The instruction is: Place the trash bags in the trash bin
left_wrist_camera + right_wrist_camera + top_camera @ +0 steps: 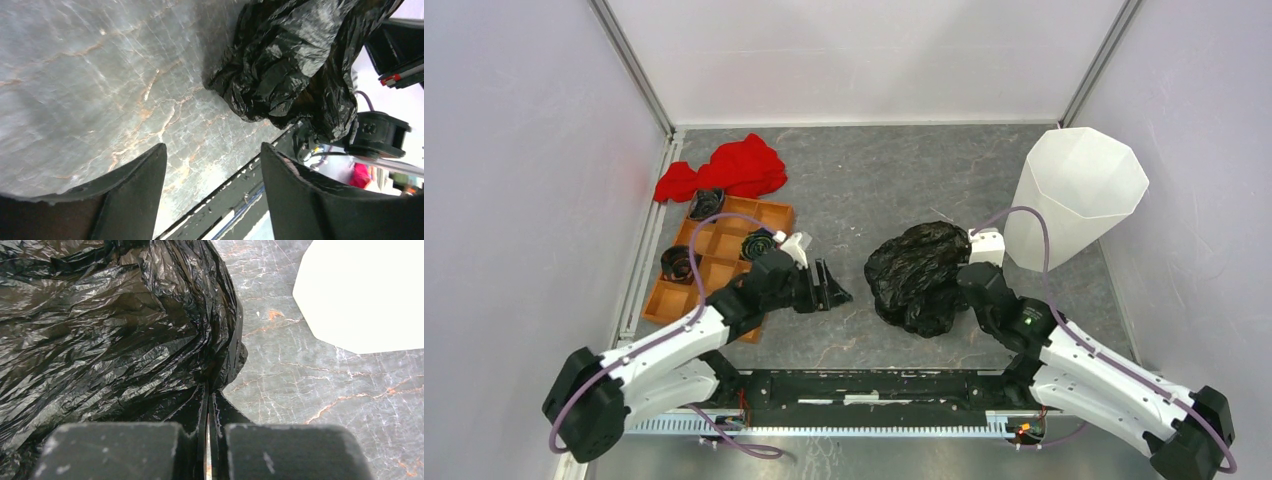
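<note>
Crumpled black trash bag (919,275) lies near the centre of the grey worktop (864,180), slightly toward the right edge. Right gripper (209,402): jaws pressed nearly together on a fold of the bag's film. Left gripper (212,167): spread wide, empty, above bare worktop left of the bag, apart from it. White trash bin (1079,190) stands near the far right corner, just beside the bag. Orange tray (720,240) and red cloth (729,168) sit along the left edge.

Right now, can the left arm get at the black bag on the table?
Probably yes. The left hand is open and points at the bag across bare table, with nothing between them. The right hand is shut on the bag's other side.
</note>
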